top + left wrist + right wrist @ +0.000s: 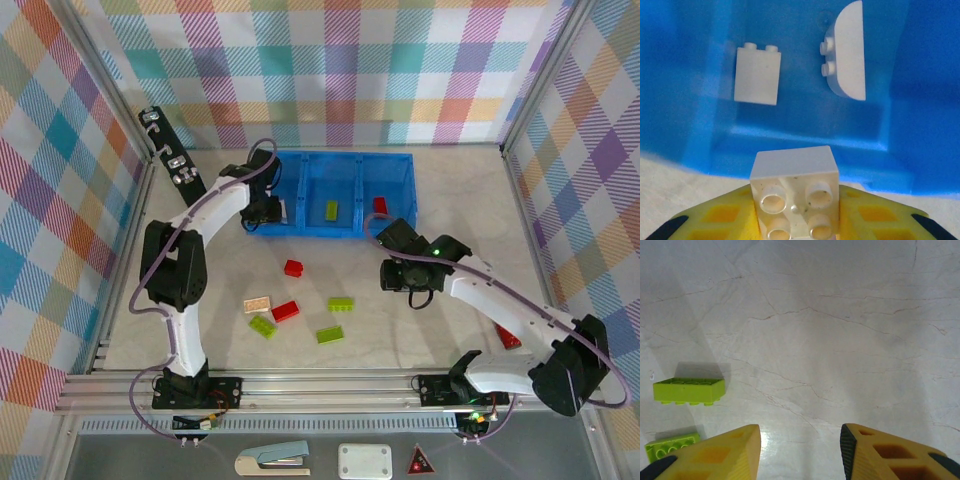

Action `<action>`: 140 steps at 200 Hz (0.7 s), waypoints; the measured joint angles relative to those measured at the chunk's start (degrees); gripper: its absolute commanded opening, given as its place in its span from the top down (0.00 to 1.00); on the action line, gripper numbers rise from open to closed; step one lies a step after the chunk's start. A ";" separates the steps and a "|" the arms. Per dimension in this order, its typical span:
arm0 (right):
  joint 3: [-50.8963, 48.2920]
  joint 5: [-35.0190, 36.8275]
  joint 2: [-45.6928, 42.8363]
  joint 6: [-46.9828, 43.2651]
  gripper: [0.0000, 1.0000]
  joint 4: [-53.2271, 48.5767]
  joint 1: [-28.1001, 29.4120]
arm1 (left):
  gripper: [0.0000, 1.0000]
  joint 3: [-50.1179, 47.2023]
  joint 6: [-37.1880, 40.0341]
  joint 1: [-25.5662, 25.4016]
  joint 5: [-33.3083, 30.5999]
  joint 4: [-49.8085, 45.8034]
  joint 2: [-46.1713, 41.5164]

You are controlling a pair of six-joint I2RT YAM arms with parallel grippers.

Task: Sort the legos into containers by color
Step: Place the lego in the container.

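white brick (794, 180): pinched in your left gripper (268, 212), its four-ringed face toward the wrist camera, hanging at the near rim of the left compartment (685, 100) of the blue tray (345, 157), which sits at the far middle of the table (450, 200).
left fingers: narrow, yellow pads (715, 220) closed on the brick's two smooth sides.
right gripper (800, 442): fingers apart, nothing between them, well above bare table on the near side of the tray's right end.
handling: hard, light, slick plastic by my judgement; it won't crush, but it can swivel or squirt out of a shallow pinch. take each brick across its smooth side walls with the pads flat, never on studs or a corner. a light brick may bounce, so let go low.
in the tray: a square white piece (757, 75) and a rounded white piece (847, 50) in the left compartment, one lime brick (331, 210) in the middle compartment (345, 185), one red brick (380, 205) in the right compartment (398, 190).
loose on the table: six; two loose red bricks (293, 267), (285, 311), three loose lime bricks (263, 326), (340, 304), (329, 335), one cream brick (256, 304).
count by colour: four white or cream with the held one, four lime, four red with the half-hidden piece.
red piece (508, 338) by the right arm: half hidden; you cannot tell from here whether it is a brick.
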 measured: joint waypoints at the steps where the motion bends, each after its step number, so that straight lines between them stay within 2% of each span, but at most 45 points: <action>1: -0.02 0.00 -0.04 0.02 0.53 -0.02 0.00 | 0.63 0.09 0.09 0.00 -0.04 0.00 0.11; 95: -0.79 0.46 -2.91 1.90 0.53 -3.50 0.00 | 0.63 8.13 2.91 2.58 -0.20 -0.83 9.94; 140: -0.79 0.46 -2.93 2.43 0.53 -4.44 0.00 | 0.59 10.23 3.08 3.06 0.44 -0.96 12.41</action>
